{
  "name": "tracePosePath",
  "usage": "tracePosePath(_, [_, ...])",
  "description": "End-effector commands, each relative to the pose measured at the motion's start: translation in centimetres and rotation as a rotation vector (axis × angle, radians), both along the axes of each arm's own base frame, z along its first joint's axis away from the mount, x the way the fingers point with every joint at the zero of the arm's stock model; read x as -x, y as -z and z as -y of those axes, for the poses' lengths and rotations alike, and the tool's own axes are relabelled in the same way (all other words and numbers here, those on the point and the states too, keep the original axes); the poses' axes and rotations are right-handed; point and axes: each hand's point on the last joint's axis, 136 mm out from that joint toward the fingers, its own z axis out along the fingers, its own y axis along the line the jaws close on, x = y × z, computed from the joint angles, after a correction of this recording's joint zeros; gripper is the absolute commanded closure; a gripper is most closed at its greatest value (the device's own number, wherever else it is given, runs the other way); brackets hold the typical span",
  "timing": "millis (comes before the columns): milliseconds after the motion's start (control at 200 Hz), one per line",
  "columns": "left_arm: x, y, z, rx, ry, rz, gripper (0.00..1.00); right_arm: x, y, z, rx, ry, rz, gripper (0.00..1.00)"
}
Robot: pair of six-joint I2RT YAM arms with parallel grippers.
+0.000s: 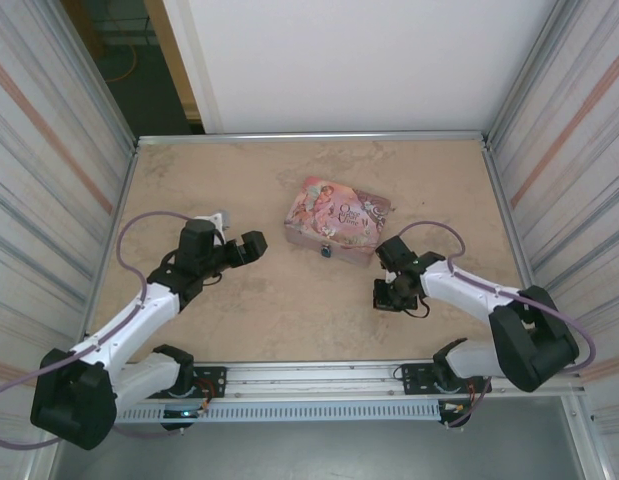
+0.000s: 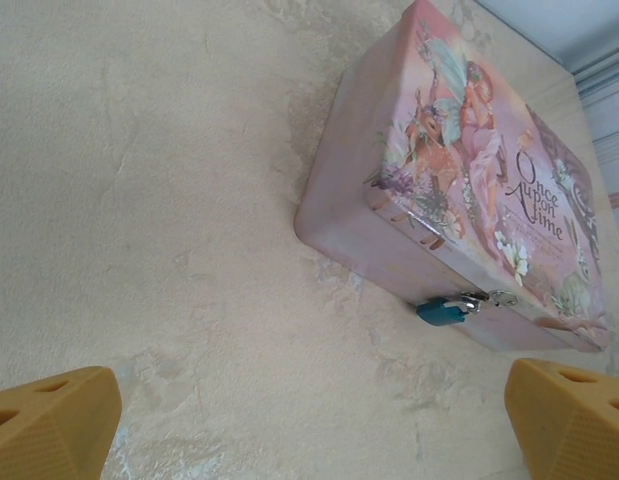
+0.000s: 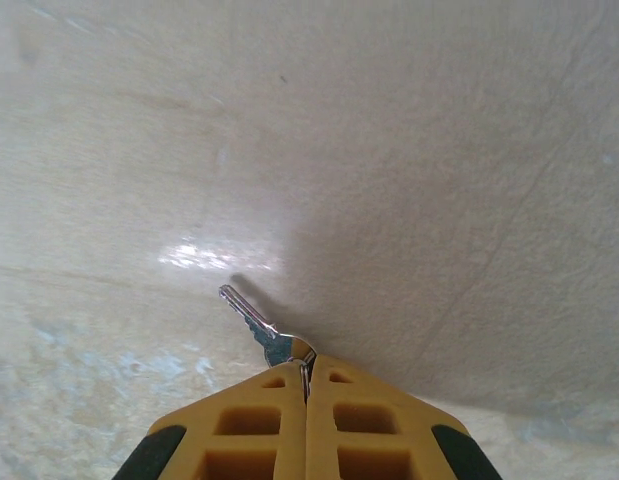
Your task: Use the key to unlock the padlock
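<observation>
Padlock hanging on the pink tin [image 2: 469, 180]; leaving open table [image 2: 169, 250] along its near side.

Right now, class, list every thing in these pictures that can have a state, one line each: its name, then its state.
tin: lid shut.
padlock: shackle looks closed, hanging at the tin's front edge.
key: pinched by its head, blade sticking out, not in the padlock.
right gripper: shut on the key.
left gripper: open, holding nothing.
</observation>
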Motion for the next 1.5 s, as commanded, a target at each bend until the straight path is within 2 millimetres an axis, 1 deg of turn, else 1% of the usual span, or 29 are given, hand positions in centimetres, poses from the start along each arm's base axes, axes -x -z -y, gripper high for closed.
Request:
tracePosePath(0, [-0.5,-3.0,0.2,0.023,0.013,0.079,0.01,-1.6,-2.2,-1.9,-0.125,0.023,0.115,1.0])
tracePosePath(155, [-0.4,-4.8,1.3,0.078,0.062,0.121,0.01,-3.4,-5.5,-3.7,-0.287,0.052,0.269,1.0])
tracePosePath(296, [-0.4,-6.8,2.9,0.142,0.137,0.169,0.06,-4.8,-8.9,-4.6,-0.399,0.073,0.407,1.0])
tracePosePath(316, [-0.3,-7.1,3.3,0.15,0.151,0.177,0.07,-5.1,-9.1,-4.8,-0.41,0.076,0.419,1.0])
tracePosePath(331, [-0.3,-7.4,3.5,0.155,0.161,0.181,0.08,-5.2,-10.0,-4.8,-0.434,0.077,0.449,1.0])
tracePosePath(421, [-0.1,-8.7,5.0,0.175,0.223,0.201,0.14,-5.9,-12.5,-5.7,-0.524,0.075,0.529,1.0])
tracePosePath(491, [0.1,-9.8,6.5,0.191,0.28,0.217,0.21,-6.2,-14.3,-6.4,-0.592,0.065,0.569,1.0])
tracePosePath(646, [0.8,-12.1,10.0,0.206,0.394,0.248,0.31,-6.3,-17.1,-7.5,-0.685,0.04,0.619,1.0])
tracePosePath(792, [1.5,-13.3,13.4,0.21,0.479,0.261,0.37,-6.1,-18.9,-8.2,-0.729,0.012,0.646,1.0])
tracePosePath(912, [1.8,-13.3,15.8,0.215,0.536,0.252,0.42,-5.8,-19.8,-8.6,-0.747,-0.008,0.658,1.0])
tracePosePath(1002, [1.7,-13.2,17.2,0.221,0.567,0.243,0.45,-5.6,-20.2,-8.8,-0.753,-0.017,0.67,1.0])
tracePosePath(1202, [1.9,-12.8,19.5,0.246,0.615,0.219,0.49,-5.5,-20.9,-9.1,-0.761,-0.021,0.691,1.0])
tracePosePath(1493, [2.0,-12.2,21.4,0.28,0.644,0.187,0.51,-5.6,-22.3,-9.7,-0.781,-0.042,0.719,1.0])
